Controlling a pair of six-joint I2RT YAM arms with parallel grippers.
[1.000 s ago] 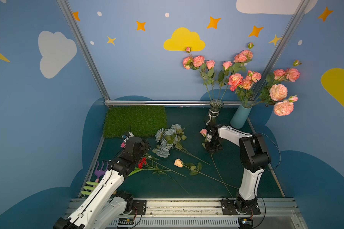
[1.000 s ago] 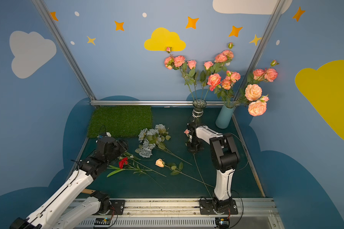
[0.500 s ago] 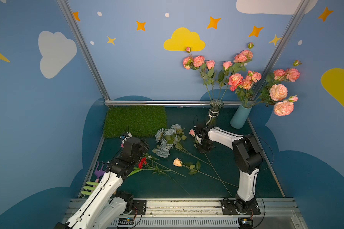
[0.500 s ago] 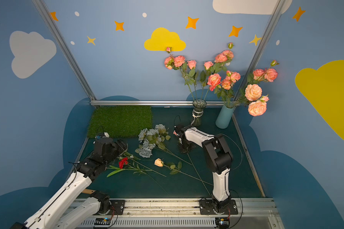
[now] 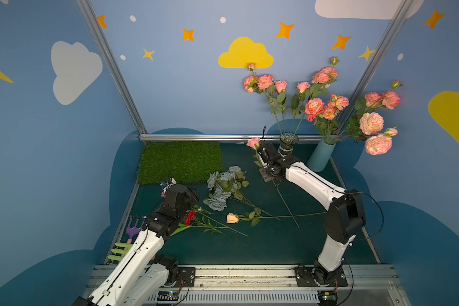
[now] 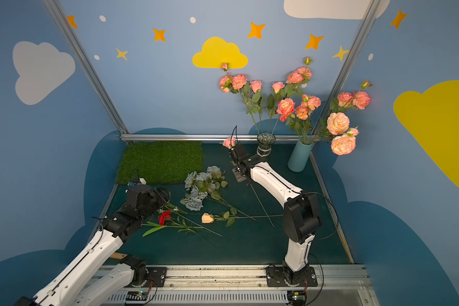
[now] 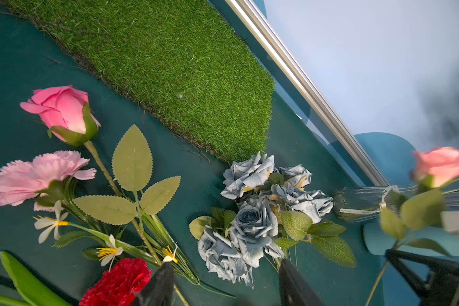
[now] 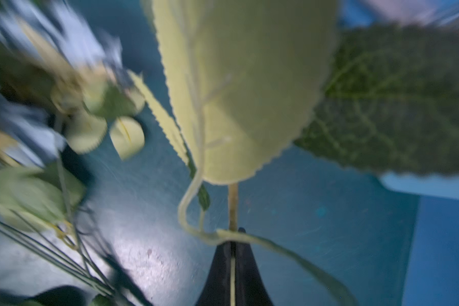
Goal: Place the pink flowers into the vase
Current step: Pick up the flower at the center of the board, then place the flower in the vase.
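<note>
My right gripper [image 5: 262, 156] [image 6: 234, 156] is shut on the thin stem [image 8: 233, 201] of one pink flower. Its bloom [image 5: 253, 142] [image 6: 228, 142] stands up just left of the glass vase [image 5: 288, 143] [image 6: 265, 144], and the stem's tail slants down to the mat. More pink flowers [image 5: 313, 106] stand in that vase and in the teal vase [image 5: 320, 156]. My left gripper [image 7: 223, 270] hangs open and empty over the stems, between a red flower [image 7: 117, 283] and the grey-blue flowers [image 7: 252, 220].
A pink rosebud [image 7: 61, 111] and a pale pink carnation [image 7: 35, 177] lie by the left arm. A peach rose [image 5: 232, 218] lies mid-mat. A grass patch [image 5: 182, 161] is at the back left, and toy garden tools [image 5: 131, 233] at the left edge.
The right gripper carried the pink flower left, then lifted it up and back beside the glass vase. The left arm has barely moved.
</note>
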